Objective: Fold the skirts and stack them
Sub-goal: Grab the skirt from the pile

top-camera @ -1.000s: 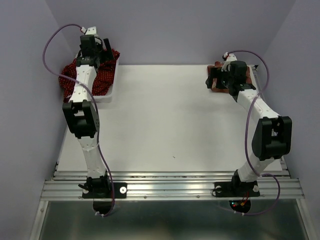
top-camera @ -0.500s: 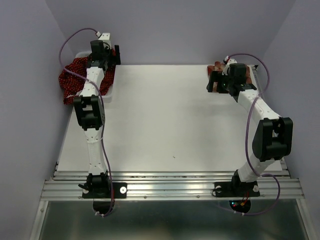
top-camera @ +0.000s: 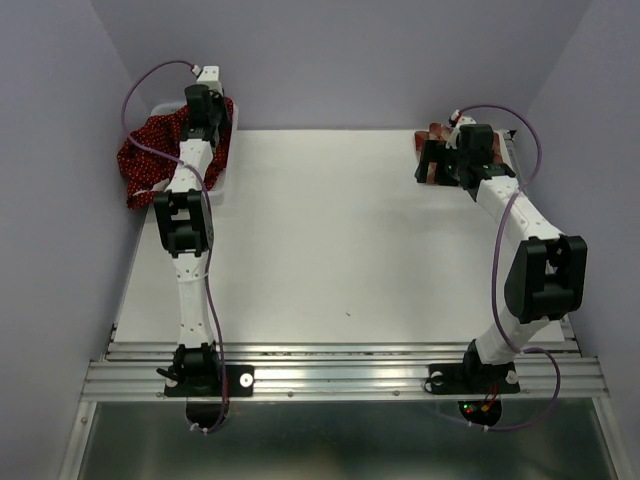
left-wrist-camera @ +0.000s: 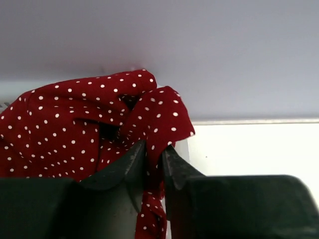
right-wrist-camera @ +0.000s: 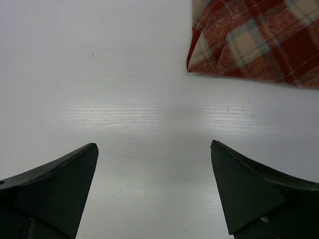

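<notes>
The left gripper pinches a narrow fold of the dotted skirt between nearly closed jaws, the cloth trailing down below the fingertips. Just beyond them the red heap rises crumpled in the basket, close against the back wall. Across the table, the right gripper hangs wide open and empty over bare surface, with the folded plaid skirt lying flat ahead of it and to its right, apart from both fingers. The risk lies in the pinch — it takes only a thin ridge of fabric, which could slip free on the lift. It could equally drag up the tangled heap, perhaps more than one garment, and the light basket with it.
</notes>
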{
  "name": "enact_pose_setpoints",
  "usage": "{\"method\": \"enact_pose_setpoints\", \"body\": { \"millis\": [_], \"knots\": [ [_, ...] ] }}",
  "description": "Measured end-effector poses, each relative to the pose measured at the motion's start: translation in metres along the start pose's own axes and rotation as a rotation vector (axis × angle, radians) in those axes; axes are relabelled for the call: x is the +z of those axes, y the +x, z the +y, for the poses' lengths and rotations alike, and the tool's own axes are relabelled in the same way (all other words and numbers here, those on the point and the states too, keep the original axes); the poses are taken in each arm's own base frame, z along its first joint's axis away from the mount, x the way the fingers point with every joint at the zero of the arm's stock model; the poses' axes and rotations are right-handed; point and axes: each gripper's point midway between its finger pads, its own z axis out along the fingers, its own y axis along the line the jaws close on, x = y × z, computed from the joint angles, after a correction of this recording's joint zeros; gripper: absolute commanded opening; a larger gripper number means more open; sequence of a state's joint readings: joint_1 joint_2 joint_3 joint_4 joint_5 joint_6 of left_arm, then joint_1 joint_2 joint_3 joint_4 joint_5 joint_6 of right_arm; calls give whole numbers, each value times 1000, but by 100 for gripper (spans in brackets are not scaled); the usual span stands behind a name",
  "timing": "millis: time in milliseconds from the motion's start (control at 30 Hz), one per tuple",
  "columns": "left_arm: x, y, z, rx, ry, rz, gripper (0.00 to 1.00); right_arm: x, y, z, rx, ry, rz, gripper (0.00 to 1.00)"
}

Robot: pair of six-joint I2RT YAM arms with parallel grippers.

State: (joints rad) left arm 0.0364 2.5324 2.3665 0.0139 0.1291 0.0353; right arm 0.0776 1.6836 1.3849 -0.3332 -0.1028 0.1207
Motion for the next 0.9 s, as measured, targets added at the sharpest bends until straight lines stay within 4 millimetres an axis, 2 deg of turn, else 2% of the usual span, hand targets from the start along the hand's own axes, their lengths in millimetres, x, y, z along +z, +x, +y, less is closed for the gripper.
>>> {"method": "enact_pose_setpoints", "body": {
  "millis": [33, 67, 200, 367, 500, 600, 700, 767, 800, 833, 900],
  "knots": [
    [1, -3, 0, -2, 1, -13, 1, 0, 1, 0, 4, 2, 3, 100],
    [2, -7, 0, -14, -2, -30, 0, 0, 1, 0, 6, 3, 6, 100],
    [3, -21, 1, -41, -8, -88, 0, 0, 3, -2, 13, 11, 12, 100],
    [-1, -27, 6, -80, -18, -106, 0, 3, 8, -3, 19, 17, 28, 100],
    [-19, -55, 14, -113, -30, -143, 0, 3, 10, -1, 20, 4, 38, 100],
    [-52, -99, 17, -135, -37, -205, 0, 4, 10, 1, 19, -10, 32, 100],
    [-96, -163, 17, -149, -32, -317, 0, 4, 16, 2, 20, -17, 38, 100],
    [-132, -210, 14, -162, -20, -412, 0, 0, 22, 1, 21, -16, 45, 100],
    [-142, -223, 12, -166, -13, -440, 0, -1, 24, 1, 22, -16, 45, 100],
    [-166, -249, 7, -170, 4, -501, 0, -3, 24, 1, 23, -16, 42, 100],
    [-195, -280, -2, -185, 36, -574, 0, -11, 26, 2, 22, -18, 27, 100]
  ]
}}
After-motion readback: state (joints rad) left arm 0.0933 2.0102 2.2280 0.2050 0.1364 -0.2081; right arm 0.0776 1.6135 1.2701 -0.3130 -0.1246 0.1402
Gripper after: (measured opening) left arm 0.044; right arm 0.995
